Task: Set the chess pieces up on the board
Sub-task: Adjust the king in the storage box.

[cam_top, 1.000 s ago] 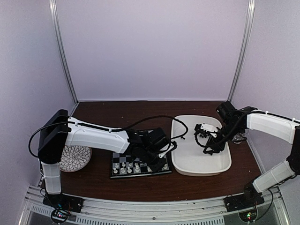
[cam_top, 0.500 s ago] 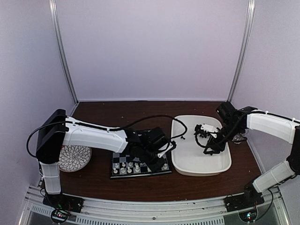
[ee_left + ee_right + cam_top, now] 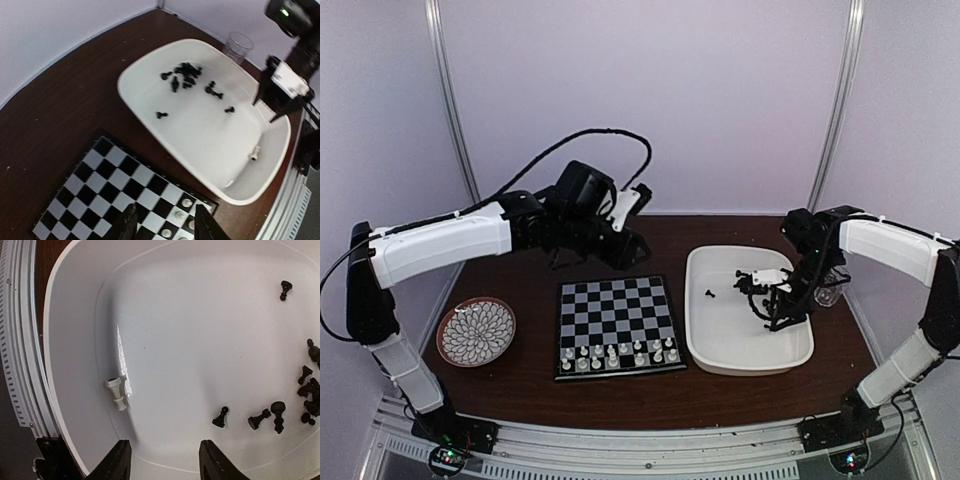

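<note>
The board point(image 3: 615, 310) is laid flat on the brown table point(image 3: 520, 385), between a round plate point(image 3: 477, 332) and a white tray point(image 3: 730, 350). White chess pieces point(image 3: 620, 352) are stood on the two rows of the board nearest the arms. Black chess pieces point(image 3: 185, 79) are scattered in the tray, and most of them are bunched together in one part of it. One white piece point(image 3: 116, 392) is laid on its side close to the tray's near wall. A clear glass point(image 3: 237, 45) is stood on the table just beside the tray.

The left gripper point(image 3: 165, 227) is held high above the board. Its jaws are parted and nothing is held between them. The right gripper point(image 3: 165, 462) is held low over the tray. Its jaws are spread wide and nothing is held in them.
</note>
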You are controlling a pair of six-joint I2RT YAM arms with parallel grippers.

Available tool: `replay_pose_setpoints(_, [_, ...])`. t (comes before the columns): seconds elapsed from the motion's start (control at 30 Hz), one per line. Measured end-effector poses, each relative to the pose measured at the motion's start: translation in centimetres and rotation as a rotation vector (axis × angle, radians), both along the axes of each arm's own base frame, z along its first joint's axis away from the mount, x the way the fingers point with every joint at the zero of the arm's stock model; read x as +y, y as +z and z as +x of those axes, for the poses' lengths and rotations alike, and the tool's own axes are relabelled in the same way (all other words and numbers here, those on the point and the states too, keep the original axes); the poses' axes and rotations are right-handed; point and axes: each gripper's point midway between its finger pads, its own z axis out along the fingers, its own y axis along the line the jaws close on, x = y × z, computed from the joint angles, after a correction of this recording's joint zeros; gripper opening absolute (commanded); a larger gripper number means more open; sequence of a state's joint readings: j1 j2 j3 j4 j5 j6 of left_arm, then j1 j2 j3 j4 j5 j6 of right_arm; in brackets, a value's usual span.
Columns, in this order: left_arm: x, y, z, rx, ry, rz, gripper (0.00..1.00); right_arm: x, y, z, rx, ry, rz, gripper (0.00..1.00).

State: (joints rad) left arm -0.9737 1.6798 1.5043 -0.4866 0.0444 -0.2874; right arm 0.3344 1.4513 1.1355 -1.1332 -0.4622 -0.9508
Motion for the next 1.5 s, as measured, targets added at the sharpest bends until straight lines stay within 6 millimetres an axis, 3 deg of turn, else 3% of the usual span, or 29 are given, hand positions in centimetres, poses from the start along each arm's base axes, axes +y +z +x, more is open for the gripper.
replay_pose_setpoints(0.1, [4.2, 0.0, 5.6, 0.021, 0.151, -0.011, 0.49, -0.8, -2.3, -0.6, 0.071, 0.092, -0.071, 0.5])
replay_pose_setpoints(0.2, [7.2, 0.1, 8.9, 0.015, 0.281, 0.001, 0.52, -1.6, -4.6, -0.9, 0.138, 0.146, -0.13, 0.49])
replay_pose_setpoints(0.43, [13.9, 2.6, 12.0, 0.095, 0.583, -0.009, 0.5, -3.3, -6.5, -1.7, 0.159, 0.264, -0.233, 0.44])
replay_pose_setpoints(0.53, [17.6, 4.7, 13.3, 0.123, 0.71, -0.026, 0.5, -3.3, -6.5, -2.1, 0.159, 0.33, -0.253, 0.37])
replay_pose_setpoints(0.63, [20.0, 7.0, 14.1, 0.129, 0.781, -0.058, 0.49, -3.3, -6.8, -2.8, 0.2, 0.396, -0.266, 0.32])
replay_pose_setpoints(0.73, [20.7, 9.0, 15.2, 0.131, 0.8, -0.076, 0.49, -3.3, -7.8, -3.6, 0.262, 0.464, -0.272, 0.28])
replay_pose_setpoints(0.83, [20.1, 9.4, 16.6, 0.134, 0.792, -0.074, 0.49, -3.2, -8.3, -4.6, 0.317, 0.527, -0.268, 0.23])
replay_pose_setpoints(0.93, [19.7, 7.5, 17.0, 0.178, 0.785, -0.034, 0.49, -2.3, -8.5, -5.1, 0.362, 0.58, -0.249, 0.15])
replay_pose_setpoints(1.07, [19.9, 5.0, 16.7, 0.244, 0.776, 0.027, 0.49, 0.0, -9.0, -4.6, 0.386, 0.629, -0.202, 0.14])
replay_pose_setpoints(1.23, [21.6, 4.5, 16.7, 0.266, 0.781, 0.057, 0.49, 3.0, -9.8, -4.3, 0.409, 0.677, -0.138, 0.15])
replay_pose_setpoints(1.4, [23.2, 4.2, 16.7, 0.274, 0.788, 0.096, 0.49, 6.8, -10.1, -2.6, 0.418, 0.658, -0.131, 0.15])
replay_pose_setpoints(1.5, [23.5, 4.0, 16.5, 0.279, 0.782, 0.114, 0.49, 7.4, -10.0, -2.9, 0.437, 0.661, -0.126, 0.16])
